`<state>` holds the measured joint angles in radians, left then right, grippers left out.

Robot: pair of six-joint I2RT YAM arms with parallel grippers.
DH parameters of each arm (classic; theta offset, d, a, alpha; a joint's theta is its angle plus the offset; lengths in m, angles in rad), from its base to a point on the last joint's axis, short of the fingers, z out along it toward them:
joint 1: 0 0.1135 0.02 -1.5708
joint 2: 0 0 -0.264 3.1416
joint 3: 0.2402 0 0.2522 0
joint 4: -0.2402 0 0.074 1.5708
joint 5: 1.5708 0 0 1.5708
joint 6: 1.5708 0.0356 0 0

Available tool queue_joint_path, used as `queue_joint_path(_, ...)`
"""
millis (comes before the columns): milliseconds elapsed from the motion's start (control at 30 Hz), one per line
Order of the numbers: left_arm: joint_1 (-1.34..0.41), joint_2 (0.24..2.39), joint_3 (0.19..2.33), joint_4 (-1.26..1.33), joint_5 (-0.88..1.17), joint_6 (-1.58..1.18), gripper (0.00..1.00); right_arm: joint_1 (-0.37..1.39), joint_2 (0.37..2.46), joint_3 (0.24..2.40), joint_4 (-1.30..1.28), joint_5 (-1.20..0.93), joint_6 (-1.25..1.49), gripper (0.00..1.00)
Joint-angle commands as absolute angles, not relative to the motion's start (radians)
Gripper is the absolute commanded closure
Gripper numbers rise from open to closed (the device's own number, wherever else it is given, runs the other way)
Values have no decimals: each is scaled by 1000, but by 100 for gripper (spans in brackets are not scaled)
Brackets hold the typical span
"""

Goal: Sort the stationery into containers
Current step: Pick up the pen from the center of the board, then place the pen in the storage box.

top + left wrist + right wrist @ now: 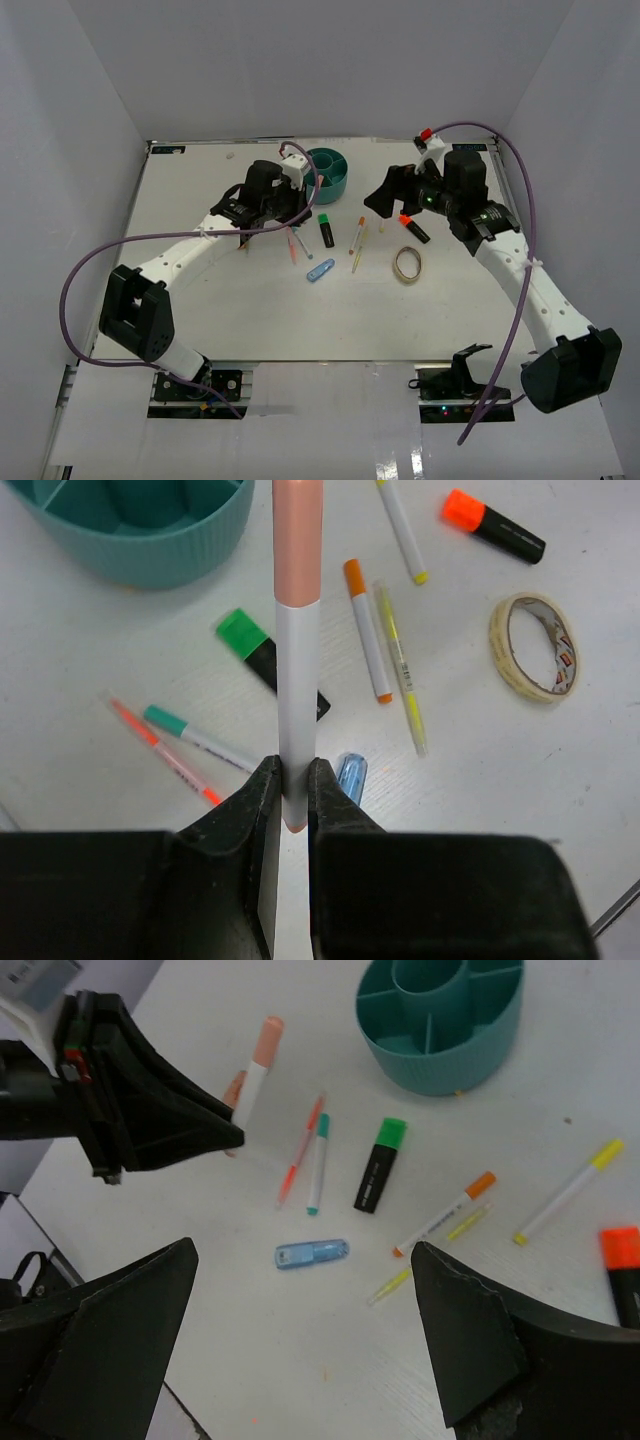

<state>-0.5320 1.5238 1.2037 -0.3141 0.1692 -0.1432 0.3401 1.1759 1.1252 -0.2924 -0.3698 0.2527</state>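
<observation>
My left gripper is shut on a white pen with a salmon cap, held above the table with the cap towards the teal organizer. The gripper and pen also show in the top and right wrist views. My right gripper is wide open and empty above the table, to the right of a light-blue clip. On the table lie a green-capped highlighter, an orange-capped highlighter, an orange-tipped pen, a thin yellow pen, a teal pen, a thin orange pen and a tape ring.
The organizer stands at the table's far middle, between the two arms. My right gripper hovers to its right. A yellow-tipped white pen lies near the orange highlighter. White walls enclose the table.
</observation>
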Motion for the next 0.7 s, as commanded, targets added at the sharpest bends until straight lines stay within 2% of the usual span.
queue_joint_path(0,-545,1511,1203,-218,282,-31,100,400,1242,1250,-256,-422,287,7)
queue_joint_path(267,-566,1471,1166,-141,344,38,100,469,1419,1422,-278,-411,302,12)
queue_joint_path(667,-600,1416,1104,-109,373,66,100,514,1563,1509,-268,-370,305,23)
